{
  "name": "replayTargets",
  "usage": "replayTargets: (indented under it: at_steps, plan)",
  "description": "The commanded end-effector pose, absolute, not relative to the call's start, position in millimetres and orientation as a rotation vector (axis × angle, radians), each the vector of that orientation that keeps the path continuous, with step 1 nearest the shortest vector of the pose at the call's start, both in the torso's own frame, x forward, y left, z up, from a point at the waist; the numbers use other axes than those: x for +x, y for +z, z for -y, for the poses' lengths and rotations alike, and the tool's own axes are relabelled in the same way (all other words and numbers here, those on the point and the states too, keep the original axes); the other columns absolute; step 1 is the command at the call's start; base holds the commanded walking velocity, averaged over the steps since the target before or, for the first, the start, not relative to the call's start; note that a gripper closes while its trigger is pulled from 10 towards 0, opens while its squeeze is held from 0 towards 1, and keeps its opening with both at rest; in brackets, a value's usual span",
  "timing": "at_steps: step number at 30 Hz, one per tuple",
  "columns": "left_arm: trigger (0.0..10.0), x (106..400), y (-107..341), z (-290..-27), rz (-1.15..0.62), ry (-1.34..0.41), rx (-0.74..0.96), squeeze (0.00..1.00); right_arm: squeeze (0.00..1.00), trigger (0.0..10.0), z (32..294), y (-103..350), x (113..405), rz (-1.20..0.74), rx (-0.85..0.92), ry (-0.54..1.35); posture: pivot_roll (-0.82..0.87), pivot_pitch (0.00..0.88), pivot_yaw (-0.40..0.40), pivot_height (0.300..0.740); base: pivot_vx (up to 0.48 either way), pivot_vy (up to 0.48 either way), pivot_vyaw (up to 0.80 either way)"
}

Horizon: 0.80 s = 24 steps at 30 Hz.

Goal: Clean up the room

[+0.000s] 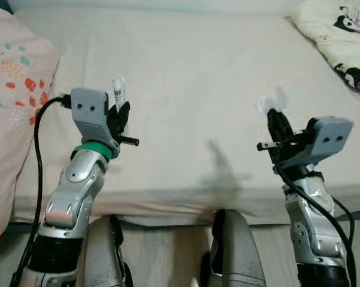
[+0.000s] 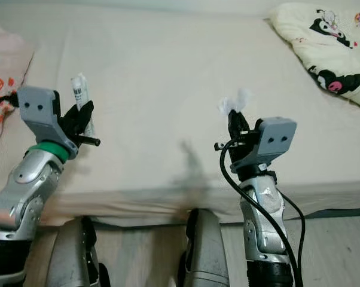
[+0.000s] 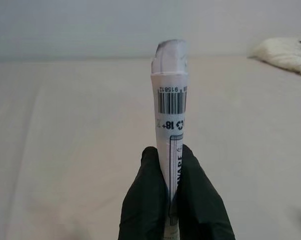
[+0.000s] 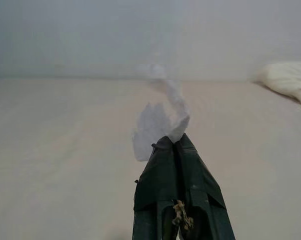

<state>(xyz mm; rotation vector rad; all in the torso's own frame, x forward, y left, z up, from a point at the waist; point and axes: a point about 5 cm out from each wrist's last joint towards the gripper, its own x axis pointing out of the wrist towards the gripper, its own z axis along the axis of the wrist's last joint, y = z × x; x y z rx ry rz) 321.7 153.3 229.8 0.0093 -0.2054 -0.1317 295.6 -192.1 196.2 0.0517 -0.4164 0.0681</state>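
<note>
Above the near edge of the bed [image 1: 186, 72], the left gripper [image 1: 119, 116] clamps an upright white barcoded tube [image 3: 169, 125]. To the right, the right gripper [image 1: 277, 122] pinches a crumpled tissue [image 4: 160, 117], held clear of the sheet.

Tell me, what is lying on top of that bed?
On the bed: a cartoon-print blanket at the far right corner and a patterned pillow at the left. The mattress edge hides whatever lies under the bed.

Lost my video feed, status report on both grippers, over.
Left gripper shut on white tube, upright. Right gripper shut on tissue scrap. Both raised over bed; nothing in the way.
</note>
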Motion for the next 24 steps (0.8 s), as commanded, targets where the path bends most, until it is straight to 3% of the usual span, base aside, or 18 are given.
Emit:
replayTargets:
  at_steps: [1, 24]
  plan:
    - [10.0, 320.8, 224.2, -153.1, 0.168, -0.128, 0.006, 0.00, 0.00, 10.0, 196.6, 196.8, 295.6, 0.419, 0.053, 0.041, 0.01, 0.071, 0.033, 0.561, 0.000, 0.000, 0.00]
    - [10.0, 328.6, 224.9, -154.1, 0.162, -0.091, -0.012, 0.00, 0.00, 10.0, 201.2, 198.0, 303.1, 0.423, 0.032, 0.038, 0.02, 0.039, 0.013, 0.662, 0.000, 0.000, 0.00]
